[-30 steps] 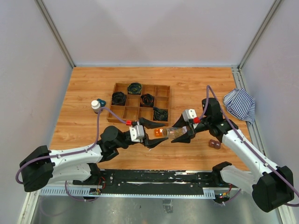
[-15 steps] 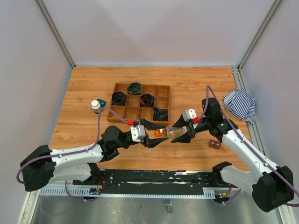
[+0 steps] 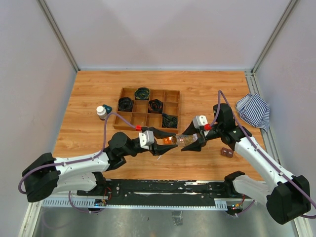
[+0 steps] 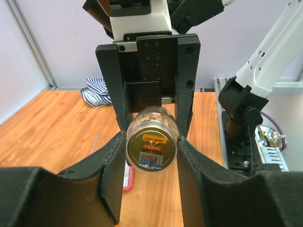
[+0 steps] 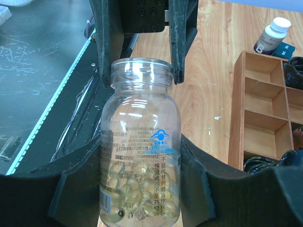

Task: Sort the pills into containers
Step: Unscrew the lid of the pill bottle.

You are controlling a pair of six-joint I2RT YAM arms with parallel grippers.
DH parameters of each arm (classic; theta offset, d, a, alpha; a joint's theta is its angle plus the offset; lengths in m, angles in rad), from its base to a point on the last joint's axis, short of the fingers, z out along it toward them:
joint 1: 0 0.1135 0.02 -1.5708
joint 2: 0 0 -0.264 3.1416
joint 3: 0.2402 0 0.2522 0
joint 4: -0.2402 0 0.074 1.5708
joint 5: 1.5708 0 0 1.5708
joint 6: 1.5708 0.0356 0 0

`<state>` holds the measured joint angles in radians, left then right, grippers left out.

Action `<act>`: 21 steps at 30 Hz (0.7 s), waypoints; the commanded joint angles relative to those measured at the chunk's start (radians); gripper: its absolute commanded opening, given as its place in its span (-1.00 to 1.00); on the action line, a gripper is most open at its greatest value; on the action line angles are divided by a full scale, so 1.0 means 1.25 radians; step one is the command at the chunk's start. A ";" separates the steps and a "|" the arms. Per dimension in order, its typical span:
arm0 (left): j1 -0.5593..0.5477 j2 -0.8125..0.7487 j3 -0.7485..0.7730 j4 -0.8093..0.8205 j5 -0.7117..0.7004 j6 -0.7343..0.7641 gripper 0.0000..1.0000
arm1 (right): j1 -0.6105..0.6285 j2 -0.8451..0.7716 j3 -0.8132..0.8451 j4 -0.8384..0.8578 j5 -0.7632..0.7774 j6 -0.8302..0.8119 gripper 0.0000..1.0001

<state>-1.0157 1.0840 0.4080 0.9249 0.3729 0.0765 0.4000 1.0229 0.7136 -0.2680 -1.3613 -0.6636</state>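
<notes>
A clear vial (image 3: 183, 140) of pale yellow pills (image 5: 137, 198) lies level above the table, with my right gripper (image 3: 195, 142) shut on its body (image 5: 139, 142). Its gold cap (image 4: 151, 148) points at my left gripper (image 3: 166, 142), whose fingers (image 4: 113, 161) press both sides of the cap. A pink box (image 4: 127, 176) lies on the table just below the cap. At the left, a small white bottle with a white cap (image 3: 101, 111) stands upright beside the tray; it also shows in the right wrist view (image 5: 271, 35).
A wooden compartment tray (image 3: 148, 114) holding black coils sits behind the grippers. A striped cloth (image 3: 253, 111) lies at the right edge. A small brown object (image 3: 227, 152) rests near my right arm. The table's near edge runs along the arm bases.
My left gripper has stayed at the cap end of the vial and its jaws have narrowed onto it. The right gripper and the vial have stayed put.
</notes>
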 commanded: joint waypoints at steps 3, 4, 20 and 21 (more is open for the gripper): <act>0.006 -0.013 0.041 -0.038 -0.063 -0.210 -0.99 | 0.009 0.000 0.015 -0.004 -0.011 -0.010 -0.99; 0.004 -0.013 0.042 -0.040 -0.094 -0.269 -0.99 | 0.009 0.000 0.015 -0.003 -0.009 -0.010 -0.99; -0.119 -0.023 0.137 -0.264 -0.480 -0.498 0.28 | 0.009 -0.001 0.015 -0.001 -0.007 -0.004 -0.99; -0.119 -0.027 0.139 -0.264 -0.477 -0.481 0.48 | 0.009 0.000 0.015 -0.001 -0.008 -0.004 -0.99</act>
<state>-1.1564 1.0576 0.5323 0.5983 -0.1684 -0.5102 0.3939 1.0267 0.7136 -0.2821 -1.3056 -0.6548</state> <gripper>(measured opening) 0.591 0.536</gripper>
